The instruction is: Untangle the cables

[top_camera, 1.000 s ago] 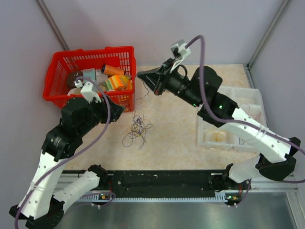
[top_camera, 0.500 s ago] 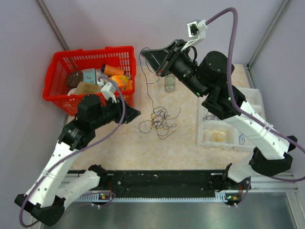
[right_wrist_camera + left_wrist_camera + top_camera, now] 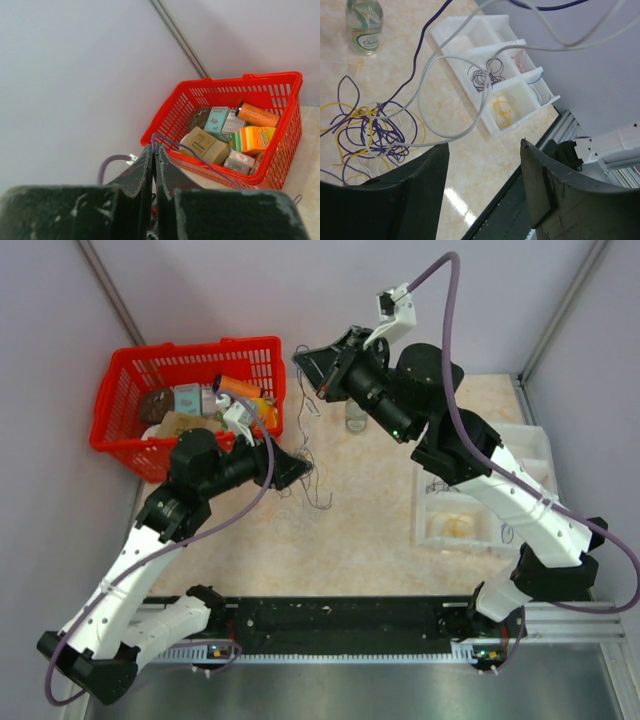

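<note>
Right end effector (image 3: 154,149) clenched on a purple strand of the cables (image 3: 372,131); left end effector (image 3: 484,145) released. They're limp, light, snag-prone: I'd take a loose loop.

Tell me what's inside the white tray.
Separate compartments hold a dark purple coil, red loop, blue loop, yellow loop. The right arm hides part of the tray from above.

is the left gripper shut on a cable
No, the left gripper stands wide open, the cables lying beyond it.
</note>
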Motion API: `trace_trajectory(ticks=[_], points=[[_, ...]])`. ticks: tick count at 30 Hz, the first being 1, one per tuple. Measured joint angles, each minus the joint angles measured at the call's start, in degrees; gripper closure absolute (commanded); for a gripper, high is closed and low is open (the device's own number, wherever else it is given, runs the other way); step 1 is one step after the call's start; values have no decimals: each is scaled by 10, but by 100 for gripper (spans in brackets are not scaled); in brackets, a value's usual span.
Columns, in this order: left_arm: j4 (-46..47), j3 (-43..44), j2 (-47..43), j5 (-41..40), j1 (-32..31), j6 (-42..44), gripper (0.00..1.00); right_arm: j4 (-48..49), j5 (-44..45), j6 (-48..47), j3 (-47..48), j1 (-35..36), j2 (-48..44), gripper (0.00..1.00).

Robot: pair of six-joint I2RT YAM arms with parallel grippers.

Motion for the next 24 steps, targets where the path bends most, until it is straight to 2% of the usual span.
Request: trace_trajectory(ticks=[4, 8, 11, 15, 18, 21, 24], points=[[19, 0, 34, -28, -3, 18, 49, 0, -1, 14, 15, 0, 0, 100], [5, 10, 71, -56, -3, 36, 55, -2, -3, 20, 18, 0, 0, 100], [-17, 31, 81, -66, -3, 43, 53, -5, -3, 21, 18, 0, 0, 100], [-36, 54, 61, -42, -3, 46, 38, -7, -2, 21, 18, 0, 0, 100], [-58, 63, 31, -26, -3, 42, 32, -7, -3, 20, 18, 0, 0, 100], [-69, 82, 12, -6, -3, 30, 30, -7, -3, 18, 18, 0, 0, 100], [-59, 104, 23, 18, -3, 18, 33, -7, -3, 18, 18, 0, 0, 100]])
